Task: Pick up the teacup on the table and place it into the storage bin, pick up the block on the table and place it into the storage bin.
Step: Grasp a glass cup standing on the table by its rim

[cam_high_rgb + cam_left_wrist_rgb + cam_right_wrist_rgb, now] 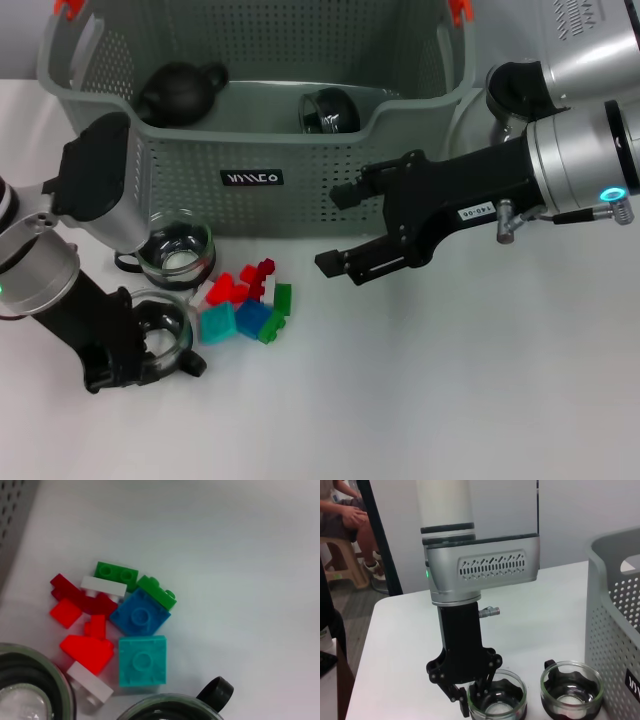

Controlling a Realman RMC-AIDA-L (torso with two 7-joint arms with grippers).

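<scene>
So the left gripper [165,345] is down on the white worktop [450,400], its fingers [482,687] clamped on the rim of a glass teacup [160,335] with a black handle; 1 finger looks inside the rim, the other outside. A 2nd teacup [177,250] stands just behind it, close to the front wall of the storage bin [290,175].

Right next to both cups is a little heap of blocks [248,300]: red, dark red, white, green, blue and a teal one [143,661], all touching or overlapping.

The bin already has stuff in it, a black teapot [180,92] on the left side and another glass cup [329,112] near the middle.

The right gripper [338,230] hovers in front of the bin, above the worktop, fingers spread wide and empty, pointing toward the blocks.
</scene>
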